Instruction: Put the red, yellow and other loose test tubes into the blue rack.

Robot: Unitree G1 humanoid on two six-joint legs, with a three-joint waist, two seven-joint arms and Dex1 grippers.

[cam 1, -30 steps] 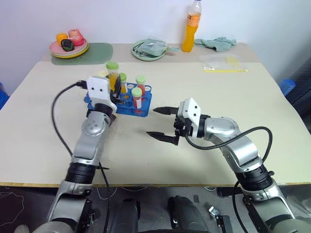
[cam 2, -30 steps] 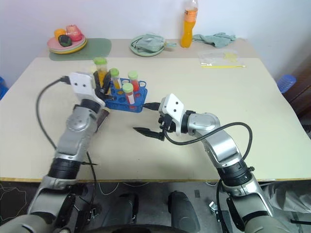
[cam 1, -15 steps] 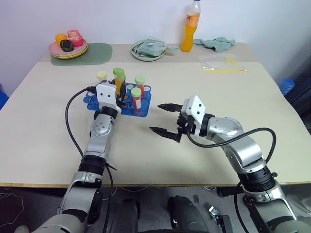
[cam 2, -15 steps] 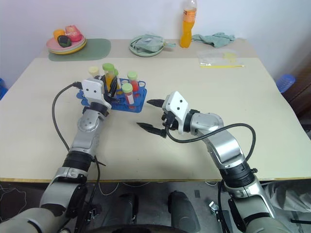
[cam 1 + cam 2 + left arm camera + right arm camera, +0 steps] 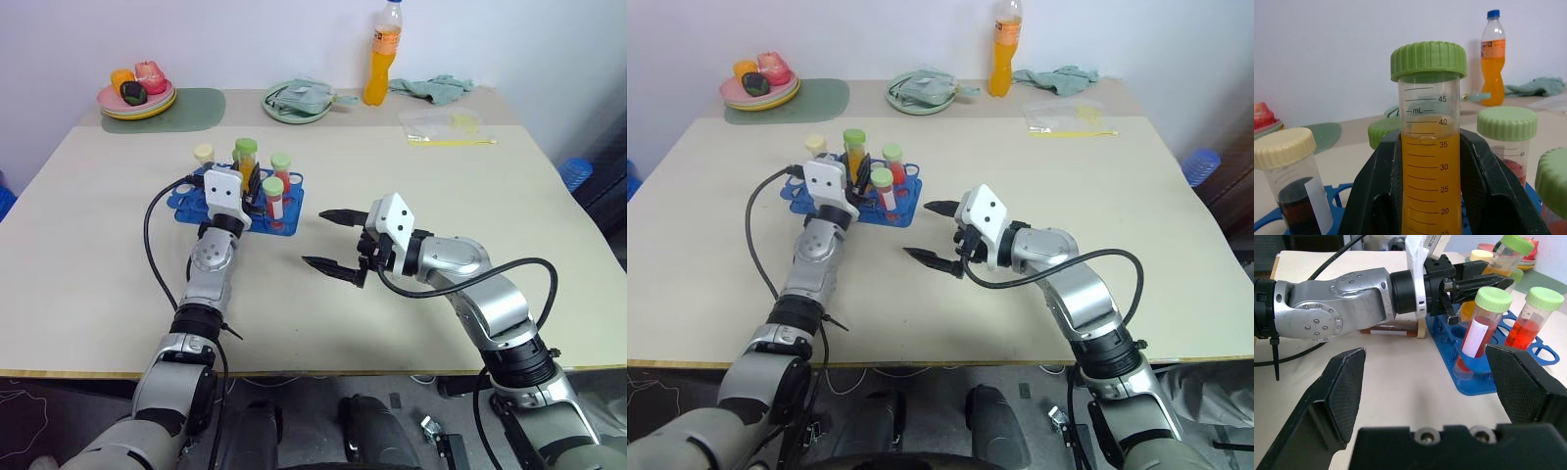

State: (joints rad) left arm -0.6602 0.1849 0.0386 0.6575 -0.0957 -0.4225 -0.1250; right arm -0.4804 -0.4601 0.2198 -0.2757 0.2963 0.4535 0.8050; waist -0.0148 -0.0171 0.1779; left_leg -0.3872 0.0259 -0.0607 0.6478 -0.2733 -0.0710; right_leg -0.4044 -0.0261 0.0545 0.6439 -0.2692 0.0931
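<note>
Left claw (image 5: pixel 1427 196) pinches the yellow tube (image 5: pixel 1430 147) upright over the blue rack (image 5: pixel 279 220); right claw (image 5: pixel 328 238) spread.

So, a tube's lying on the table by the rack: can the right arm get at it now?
Probably not yet: the lying tube sits behind the left arm, whose left gripper holds the yellow tube at the blue rack.

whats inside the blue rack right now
The blue rack holds two green-capped red tubes, a cream-capped dark tube and a green-capped yellow tube behind the held one. The left gripper grips a yellow tube above it; the fingers cover whether its bottom is seated.
</note>
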